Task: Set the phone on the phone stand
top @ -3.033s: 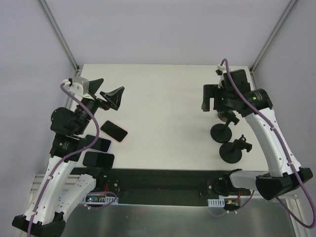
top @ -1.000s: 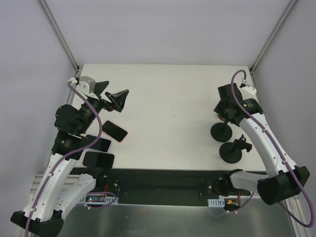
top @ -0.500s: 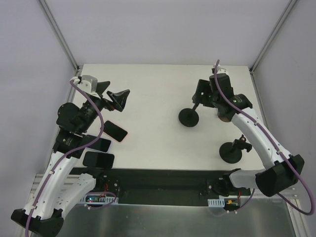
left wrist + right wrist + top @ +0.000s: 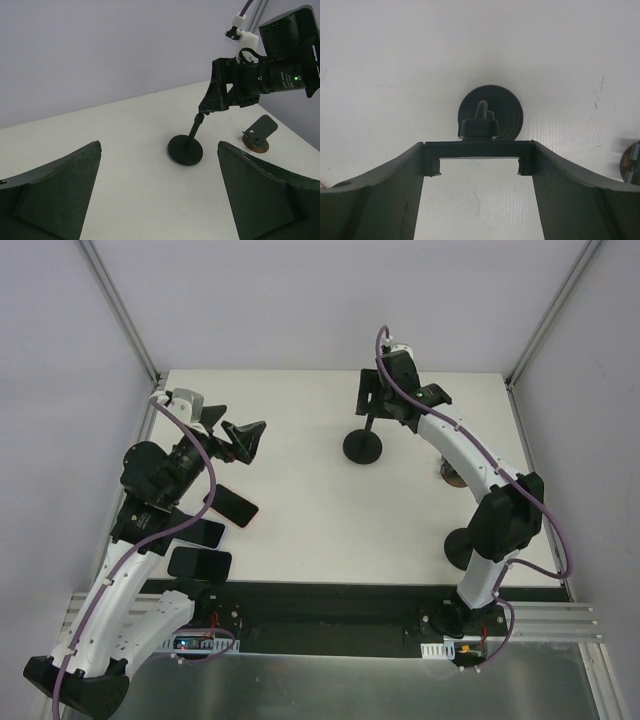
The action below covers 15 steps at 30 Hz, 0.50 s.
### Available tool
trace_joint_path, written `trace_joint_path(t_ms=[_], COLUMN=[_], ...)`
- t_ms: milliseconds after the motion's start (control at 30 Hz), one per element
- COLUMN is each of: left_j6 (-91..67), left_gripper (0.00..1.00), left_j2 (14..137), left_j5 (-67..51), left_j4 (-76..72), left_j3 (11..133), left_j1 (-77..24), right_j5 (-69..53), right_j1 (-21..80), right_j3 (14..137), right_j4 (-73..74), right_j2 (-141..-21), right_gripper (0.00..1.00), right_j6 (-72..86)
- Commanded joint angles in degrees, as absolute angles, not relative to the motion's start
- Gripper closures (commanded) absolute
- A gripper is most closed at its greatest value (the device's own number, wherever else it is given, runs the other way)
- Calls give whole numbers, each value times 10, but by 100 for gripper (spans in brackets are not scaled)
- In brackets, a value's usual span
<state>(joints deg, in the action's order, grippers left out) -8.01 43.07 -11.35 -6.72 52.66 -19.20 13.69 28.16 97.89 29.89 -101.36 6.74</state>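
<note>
Soft, even light falls from above, so the white worktop [image 4: 300, 470] looks bright with no glare, and the phone stand [image 4: 490, 112] just beyond the right pincer [image 4: 479, 165] casts barely any shadow. Up close, the fingers [image 4: 55, 195] of the left pincer [image 4: 158, 150] show as dark, soft-edged masses with little detail, while everything past them is sharp. The walls [image 4: 300, 300] behind carry a cool lilac tint.

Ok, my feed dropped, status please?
Left claw open, empty. Right claw clamped on black round-based phone stand. Black rectangular phones flat, untouched. Nothing blocking.
</note>
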Motion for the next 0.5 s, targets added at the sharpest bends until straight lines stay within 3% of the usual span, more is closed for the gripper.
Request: trace_joint_path(t_ms=[0, 133, 167, 200, 233, 467], left_j6=[-76, -75, -76, -75, -75, -92], left_gripper=[1, 1, 1, 1, 1, 1], left_j2=[437, 447, 453, 456, 459, 475], left_j5=[-114, -116, -116, -116, -116, -84], left_j4=[-82, -78, -76, -76, -74, -64], left_j3=[550, 552, 552, 553, 554, 558], left_j1=[-197, -197, -197, -197, -197, -197], right_j5=[176, 179, 184, 189, 196, 218], right_j1=[301, 311, 313, 315, 318, 325], right_j3=[1036, 1045, 1047, 1045, 1044, 1028], right_j4=[274, 276, 279, 282, 287, 315], right_j2=[-1020, -1027, -1025, -1022, -1019, -948], right_gripper=[51, 34, 17, 7, 4, 4], right_j6=[46, 31, 31, 28, 28, 48])
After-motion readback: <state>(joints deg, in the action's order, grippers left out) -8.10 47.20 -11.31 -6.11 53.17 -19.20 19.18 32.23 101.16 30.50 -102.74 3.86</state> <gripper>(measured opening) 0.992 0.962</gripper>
